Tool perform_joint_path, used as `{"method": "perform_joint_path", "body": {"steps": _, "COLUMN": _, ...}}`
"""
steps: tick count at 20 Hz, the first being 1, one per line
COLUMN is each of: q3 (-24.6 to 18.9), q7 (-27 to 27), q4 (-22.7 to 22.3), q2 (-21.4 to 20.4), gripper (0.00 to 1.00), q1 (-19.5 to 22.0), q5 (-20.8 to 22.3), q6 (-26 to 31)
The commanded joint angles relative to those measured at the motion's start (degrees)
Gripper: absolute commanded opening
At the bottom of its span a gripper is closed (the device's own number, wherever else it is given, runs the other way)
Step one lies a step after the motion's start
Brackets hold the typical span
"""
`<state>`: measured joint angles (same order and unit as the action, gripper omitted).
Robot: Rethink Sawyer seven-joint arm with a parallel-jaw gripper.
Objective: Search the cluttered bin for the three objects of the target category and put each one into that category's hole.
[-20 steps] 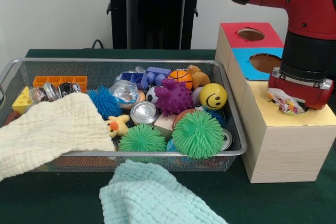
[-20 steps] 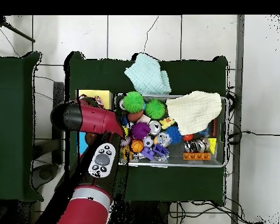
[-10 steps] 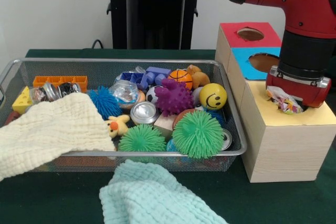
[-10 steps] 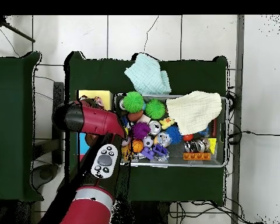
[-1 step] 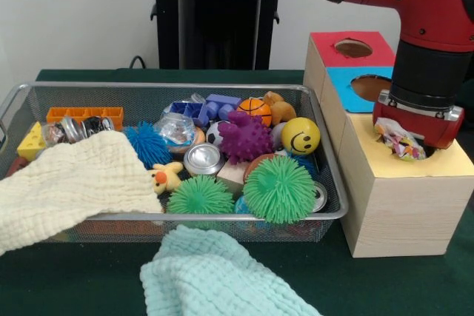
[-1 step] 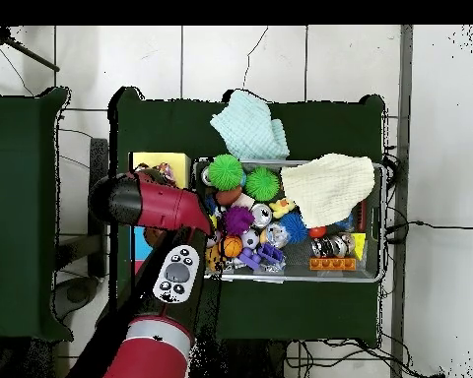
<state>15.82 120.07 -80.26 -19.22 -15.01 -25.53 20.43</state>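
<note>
No readable words, brand names or numbers anywhere in either view. Only sign: a black smiley face printed on the yellow ball [image 5: 300, 136] in the wire basket [image 5: 326, 175]. Multicoloured print on the crumpled wrapper [image 5: 400, 144] at the yellow hole, too small to make out. Black buttons on the arm's pale panel [image 6: 175, 274], unmarked as far as visible.
</note>
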Motion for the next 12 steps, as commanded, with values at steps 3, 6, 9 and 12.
{"method": "perform_joint_path", "body": {"steps": 3, "q3": 0.3, "q7": 4.6, "q4": -3.4, "q2": 2.9, "gripper": 0.00, "q1": -0.3, "q5": 5.9, "q6": 12.0}}
{"method": "perform_joint_path", "body": {"steps": 6, "q3": 2.0, "q7": 5.1, "q4": -2.2, "q2": 2.2, "gripper": 0.00, "q1": -1.2, "q5": 6.7, "q6": 15.1}}
{"method": "perform_joint_path", "body": {"steps": 9, "q3": 1.6, "q7": 4.6, "q4": -2.0, "q2": 1.7, "gripper": 0.00, "q1": -0.7, "q5": 7.1, "q6": 16.2}}
{"method": "perform_joint_path", "body": {"steps": 12, "q3": 0.6, "q7": 4.3, "q4": -3.0, "q2": 0.6, "gripper": 0.00, "q1": -0.1, "q5": 6.9, "q6": 16.4}}
